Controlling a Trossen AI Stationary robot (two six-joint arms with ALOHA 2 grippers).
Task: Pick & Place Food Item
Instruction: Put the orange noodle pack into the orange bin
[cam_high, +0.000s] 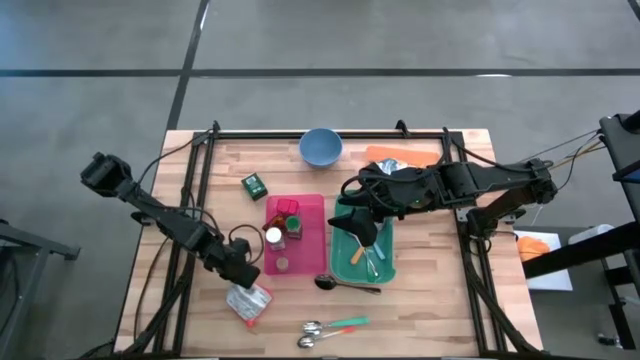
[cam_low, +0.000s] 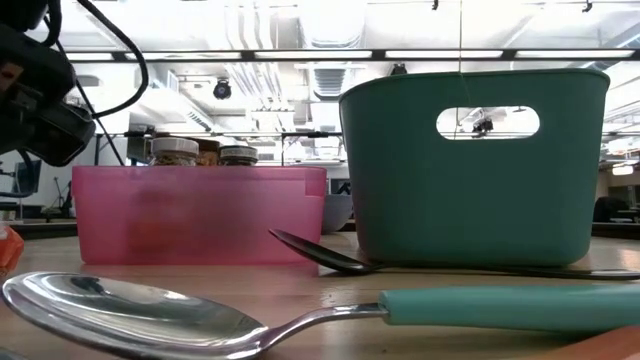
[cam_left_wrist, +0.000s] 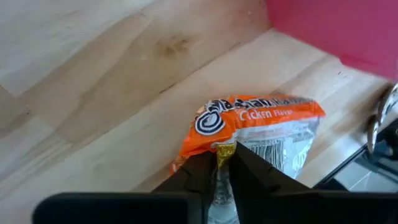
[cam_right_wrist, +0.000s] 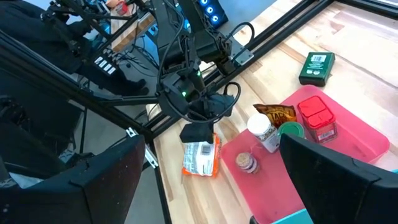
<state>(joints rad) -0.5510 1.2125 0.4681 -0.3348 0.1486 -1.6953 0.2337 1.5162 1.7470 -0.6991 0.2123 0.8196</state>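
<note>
left gripper (cam_left_wrist: 224, 163), at the table's front left, pinches the near edge of the orange noodle packet (cam_left_wrist: 261, 127) lying flat on the wood beside the pink bin (cam_high: 296, 235); so thin a hold may slip or tear the crinkled wrapper on lifting. right gripper (cam_high: 366, 232) hangs open over the green basket (cam_high: 385, 262)
</note>
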